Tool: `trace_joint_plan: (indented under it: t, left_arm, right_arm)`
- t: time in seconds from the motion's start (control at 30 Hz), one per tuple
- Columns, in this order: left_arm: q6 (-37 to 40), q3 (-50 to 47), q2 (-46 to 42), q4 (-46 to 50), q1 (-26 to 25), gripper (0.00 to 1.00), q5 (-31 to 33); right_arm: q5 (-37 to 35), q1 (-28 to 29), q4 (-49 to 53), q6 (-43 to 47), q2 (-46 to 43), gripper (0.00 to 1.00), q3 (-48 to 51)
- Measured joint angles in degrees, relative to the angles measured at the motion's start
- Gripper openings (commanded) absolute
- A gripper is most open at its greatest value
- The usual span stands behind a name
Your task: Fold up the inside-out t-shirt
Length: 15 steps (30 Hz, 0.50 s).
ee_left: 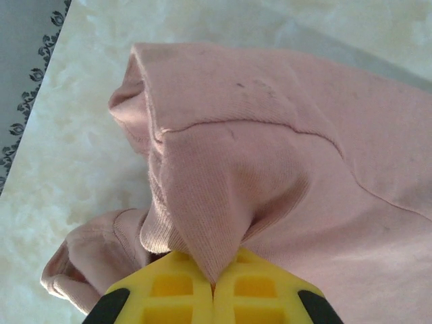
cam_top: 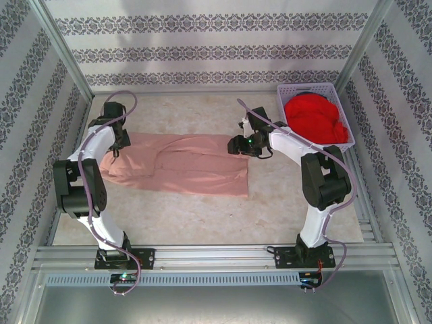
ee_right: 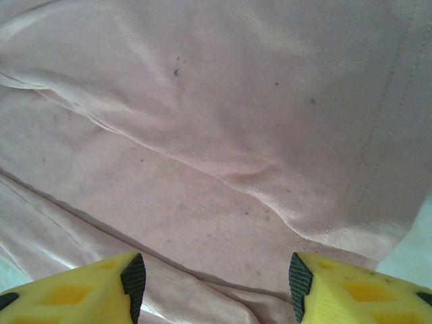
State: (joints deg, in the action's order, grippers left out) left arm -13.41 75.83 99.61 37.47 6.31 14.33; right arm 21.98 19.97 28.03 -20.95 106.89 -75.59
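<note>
The inside-out t-shirt is salmon pink and lies folded lengthwise into a long band across the middle of the table. My left gripper is at the shirt's left end, and its yellow jaws are shut on a pinched peak of the pink fabric near a sleeve hem. At the shirt's right end my right gripper hovers just above the cloth. Its fingers stand open, with flat creased fabric under the gap and nothing between them.
A lilac plastic basket holding a bright red garment stands at the back right, close behind the right arm. Bare pale tabletop lies between the shirt and the arm bases. Patterned walls close in both sides.
</note>
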Motion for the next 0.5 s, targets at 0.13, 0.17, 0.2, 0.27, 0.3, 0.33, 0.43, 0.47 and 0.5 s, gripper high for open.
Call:
trace_joint_plan:
  t: [0.13,0.17,0.2,0.27,0.3,0.33,0.43,0.47,0.5]
  left_arm:
    - [0.1,2.7,-0.8,4.0,-5.4,0.0,1.3]
    - [0.1,3.7,-1.0,5.2,-7.3,0.0,1.3]
    - [0.1,4.6,-1.2,6.2,-9.1,0.0,1.2]
    - [-0.2,6.4,-1.7,8.6,-12.7,0.0,1.2]
    - [-0.4,7.1,-2.0,9.7,-14.4,0.0,1.1]
    - [-0.8,7.8,-2.2,10.8,-16.1,0.0,0.9]
    - [-2.2,10.0,-2.4,14.3,-20.9,0.0,-0.4]
    - [-2.8,10.9,-2.4,15.3,-22.4,0.0,-1.3]
    - [-3.5,11.6,-2.4,16.3,-23.9,0.0,-2.3]
  right_arm:
    - [-0.3,-0.3,0.9,0.2,-0.1,0.6,0.0]
    - [-0.5,-0.5,1.1,0.2,-0.3,0.6,0.0]
    - [-0.7,-0.8,1.2,0.2,-0.5,0.6,0.0]
    - [-1.2,-1.5,1.6,0.2,-1.1,0.6,0.0]
    - [-1.4,-1.9,1.8,0.2,-1.5,0.6,0.0]
    - [-1.6,-2.1,2.0,0.2,-1.8,0.6,0.0]
    - [-2.1,-2.8,2.5,0.2,-2.6,0.6,0.0]
    - [-2.2,-3.0,2.6,0.2,-2.8,0.6,0.1]
    - [-2.3,-3.2,2.6,0.2,-3.0,0.6,0.3]
